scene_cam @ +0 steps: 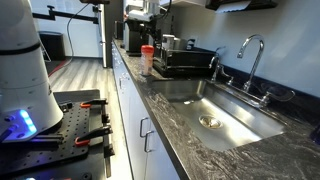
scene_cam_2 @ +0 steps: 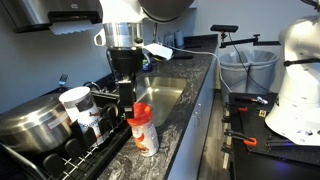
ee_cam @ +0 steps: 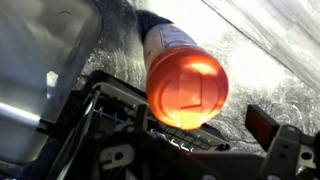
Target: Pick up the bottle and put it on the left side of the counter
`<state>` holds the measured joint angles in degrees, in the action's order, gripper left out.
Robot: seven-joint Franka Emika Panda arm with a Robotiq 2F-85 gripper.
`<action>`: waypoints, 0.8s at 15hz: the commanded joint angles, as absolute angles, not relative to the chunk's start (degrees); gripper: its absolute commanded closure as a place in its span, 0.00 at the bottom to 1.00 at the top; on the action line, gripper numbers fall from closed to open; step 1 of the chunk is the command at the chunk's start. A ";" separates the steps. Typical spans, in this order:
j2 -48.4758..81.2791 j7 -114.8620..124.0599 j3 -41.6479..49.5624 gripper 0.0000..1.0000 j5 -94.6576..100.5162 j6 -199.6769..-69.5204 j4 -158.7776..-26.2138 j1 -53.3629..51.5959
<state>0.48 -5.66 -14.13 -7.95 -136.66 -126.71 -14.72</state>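
The bottle (scene_cam_2: 143, 129) stands upright on the dark speckled counter (scene_cam_2: 181, 136), white with a red cap and a red-and-white label. It is beside the dish rack and just past the sink's end. It also shows in an exterior view (scene_cam: 147, 60). My gripper (scene_cam_2: 124, 90) hangs above the bottle, a little behind it, not touching. In the wrist view the red cap (ee_cam: 188, 88) fills the middle, and my gripper's (ee_cam: 172, 110) open fingers stand to either side of it with nothing held.
An inset steel sink (scene_cam: 215, 115) with a faucet (scene_cam: 250, 58) takes up the middle of the counter. A black dish rack (scene_cam_2: 70, 152) holds a steel pot (scene_cam_2: 30, 125) and a white canister (scene_cam_2: 75, 100). The counter's front edge drops to white cabinets (scene_cam: 135, 130).
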 commanded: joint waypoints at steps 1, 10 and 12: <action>-2.06 -7.71 -13.98 0.00 -13.05 -133.74 -125.66 -14.32; -8.85 -7.02 -10.54 0.00 -16.84 -130.22 -128.24 -12.61; -10.67 -6.70 -9.14 0.00 -17.33 -129.21 -129.53 -11.77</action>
